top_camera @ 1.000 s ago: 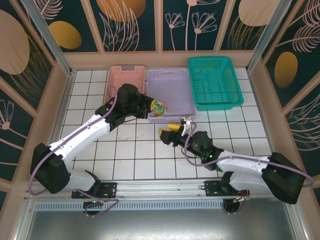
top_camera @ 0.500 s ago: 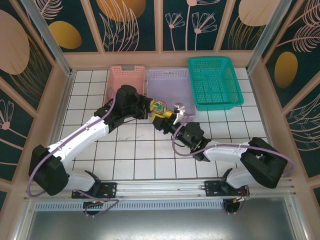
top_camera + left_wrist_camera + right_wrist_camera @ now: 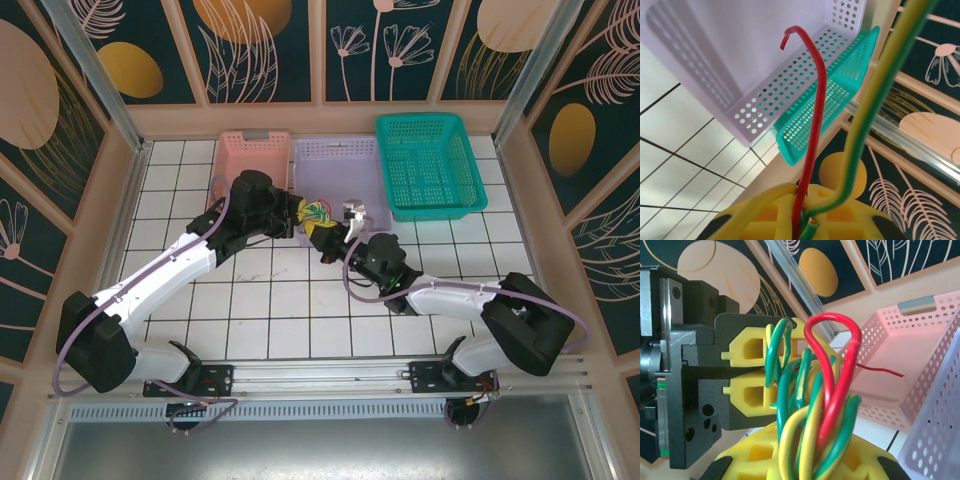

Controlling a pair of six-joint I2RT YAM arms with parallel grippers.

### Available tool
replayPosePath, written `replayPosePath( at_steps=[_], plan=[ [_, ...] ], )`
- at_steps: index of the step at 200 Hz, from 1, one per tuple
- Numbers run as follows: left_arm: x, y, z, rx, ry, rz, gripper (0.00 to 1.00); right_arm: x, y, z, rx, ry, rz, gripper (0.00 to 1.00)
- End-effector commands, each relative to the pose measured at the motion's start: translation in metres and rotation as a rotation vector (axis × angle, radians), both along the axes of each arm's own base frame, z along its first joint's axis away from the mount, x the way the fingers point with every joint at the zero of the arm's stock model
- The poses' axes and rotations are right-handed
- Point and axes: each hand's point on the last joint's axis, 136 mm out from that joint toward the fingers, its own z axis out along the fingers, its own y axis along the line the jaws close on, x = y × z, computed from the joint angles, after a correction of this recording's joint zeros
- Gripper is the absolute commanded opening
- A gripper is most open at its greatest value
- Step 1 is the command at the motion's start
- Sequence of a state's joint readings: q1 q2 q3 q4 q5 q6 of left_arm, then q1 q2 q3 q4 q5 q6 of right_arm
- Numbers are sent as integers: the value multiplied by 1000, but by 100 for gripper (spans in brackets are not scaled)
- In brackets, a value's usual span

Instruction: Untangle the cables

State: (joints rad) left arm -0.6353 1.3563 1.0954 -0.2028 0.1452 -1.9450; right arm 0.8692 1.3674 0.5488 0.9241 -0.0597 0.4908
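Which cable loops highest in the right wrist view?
The red cable: its single loop stands above the green cables and yellow cables, which bunch lower down.

Three baskets sit side by side along the far edge of the table [image 3: 260,300]: left basket [image 3: 255,165], middle basket [image 3: 340,175], right basket [image 3: 430,170]. Cable bundle [image 3: 318,212] hangs over the middle basket's near-left corner, with left gripper [image 3: 298,215] at its left and right gripper [image 3: 330,232] just before it, both clamped on it.
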Motion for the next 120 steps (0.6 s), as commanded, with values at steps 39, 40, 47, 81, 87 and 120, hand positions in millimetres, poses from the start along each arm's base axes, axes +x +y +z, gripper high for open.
replayPosePath(
  at_steps=[39, 40, 47, 81, 87, 120],
  plan=[
    [13, 6, 28, 92, -146, -29, 0, -41, -2, -45, -227, 264, 245, 0],
    [13, 6, 28, 94, -149, -29, 0, -41, -2, -45, -227, 265, 249, 0],
    [15, 7, 29, 104, -158, -32, 0, -47, -1, -49, -250, 296, 281, 0],
    [25, 10, 40, 159, -226, -54, 0, -67, -1, -65, -339, 406, 392, 0],
    [27, 11, 42, 172, -237, -56, 0, -70, -1, -66, -343, 422, 412, 0],
    [34, 13, 46, 227, -272, -92, 0, -87, -2, -74, -382, 477, 503, 0]
  ],
)
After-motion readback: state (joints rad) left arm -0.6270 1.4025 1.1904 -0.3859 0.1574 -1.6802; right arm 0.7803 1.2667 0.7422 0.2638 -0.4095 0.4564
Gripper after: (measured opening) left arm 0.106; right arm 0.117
